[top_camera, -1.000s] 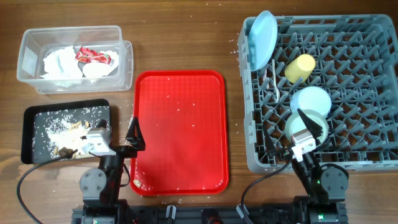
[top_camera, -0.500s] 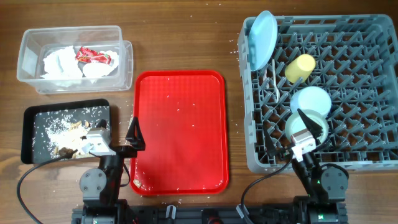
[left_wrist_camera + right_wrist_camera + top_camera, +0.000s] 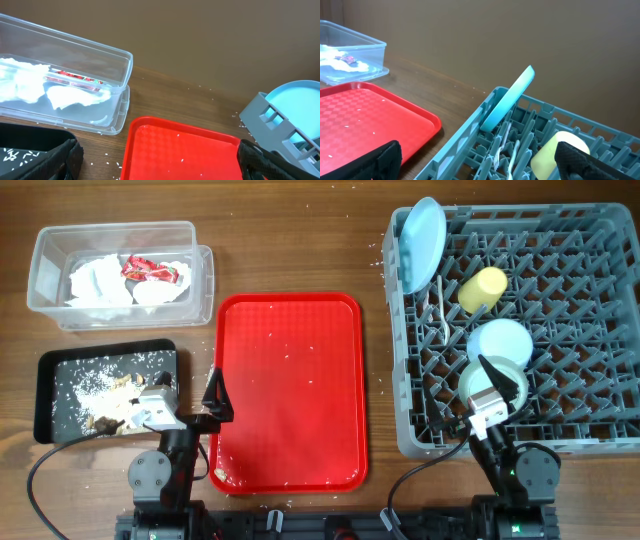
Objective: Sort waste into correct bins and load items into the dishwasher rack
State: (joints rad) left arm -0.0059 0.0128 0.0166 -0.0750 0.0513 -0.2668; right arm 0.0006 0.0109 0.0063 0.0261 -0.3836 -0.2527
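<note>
Since the left claw (image 3: 185, 408) and the right claw (image 3: 478, 398) both stand released and empty, nothing can drop; but the right claw hangs just over the saucer (image 3: 468, 383) in the rack (image 3: 600, 442), so a careless swing may knock it loose.

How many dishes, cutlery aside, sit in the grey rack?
4: blue plate on edge at the far-left corner, yellow cup to its right, blue bowl nearer, pale green saucer at the near edge. More could hide in the rack.
</note>
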